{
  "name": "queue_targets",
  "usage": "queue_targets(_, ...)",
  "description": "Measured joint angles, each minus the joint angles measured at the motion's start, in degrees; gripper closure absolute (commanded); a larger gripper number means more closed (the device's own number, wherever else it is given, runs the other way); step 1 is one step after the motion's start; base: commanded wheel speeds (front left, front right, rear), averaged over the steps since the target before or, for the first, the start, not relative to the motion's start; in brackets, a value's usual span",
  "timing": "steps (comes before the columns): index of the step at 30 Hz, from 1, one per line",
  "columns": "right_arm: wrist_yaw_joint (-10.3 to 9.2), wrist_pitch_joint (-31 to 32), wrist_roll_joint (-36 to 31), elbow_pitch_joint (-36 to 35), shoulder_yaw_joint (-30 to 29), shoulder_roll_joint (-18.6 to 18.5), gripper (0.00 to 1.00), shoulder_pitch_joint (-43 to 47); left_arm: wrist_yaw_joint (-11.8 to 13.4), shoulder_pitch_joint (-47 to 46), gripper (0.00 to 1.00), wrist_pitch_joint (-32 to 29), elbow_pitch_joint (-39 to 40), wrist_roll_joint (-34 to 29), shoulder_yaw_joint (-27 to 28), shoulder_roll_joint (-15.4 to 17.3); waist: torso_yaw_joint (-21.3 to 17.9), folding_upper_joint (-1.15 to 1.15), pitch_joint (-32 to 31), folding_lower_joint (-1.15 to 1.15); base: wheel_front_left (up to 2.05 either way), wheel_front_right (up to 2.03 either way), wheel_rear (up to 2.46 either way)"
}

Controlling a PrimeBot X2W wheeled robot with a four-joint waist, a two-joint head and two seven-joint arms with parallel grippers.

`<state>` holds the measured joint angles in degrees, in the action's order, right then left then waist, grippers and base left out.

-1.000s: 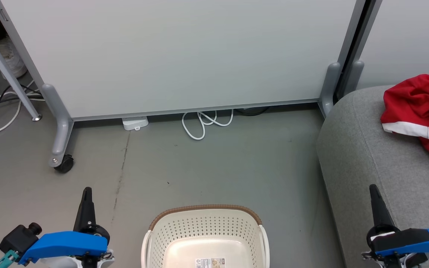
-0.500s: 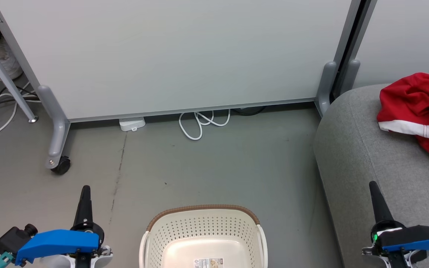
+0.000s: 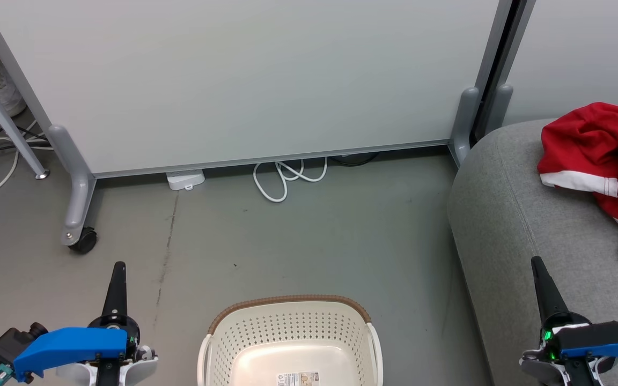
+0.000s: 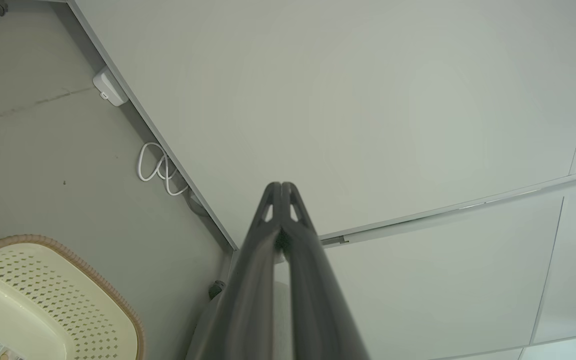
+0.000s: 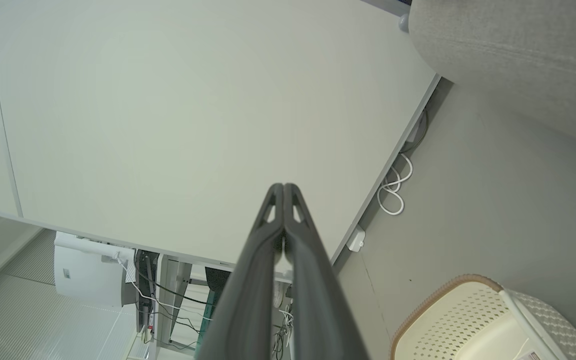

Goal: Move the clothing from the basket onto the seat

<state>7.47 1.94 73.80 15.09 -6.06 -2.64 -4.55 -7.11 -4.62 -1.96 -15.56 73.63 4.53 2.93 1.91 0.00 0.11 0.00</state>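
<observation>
My left gripper (image 3: 119,265) and right gripper (image 3: 535,261) are pressed together, empty. The red clothing (image 3: 593,150) looks light and limp, so I'd pinch a raised fold.

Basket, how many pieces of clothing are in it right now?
0. The basket shows a bare base apart from a sticker; its near edge is out of frame, so something may be hidden. The red clothing lies heaped on the seat.
</observation>
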Motion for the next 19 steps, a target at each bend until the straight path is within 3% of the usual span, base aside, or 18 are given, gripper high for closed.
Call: queue_targets(19, 0.00, 2.12, 9.01, -0.48, -0.20, -0.03, 1.00, -0.62, -0.01, -0.51, 1.00, -2.26, 0.71, 9.22, 0.83, 0.00, -0.87, 0.00, 0.03, 0.00, 0.00, 0.00, 0.00)
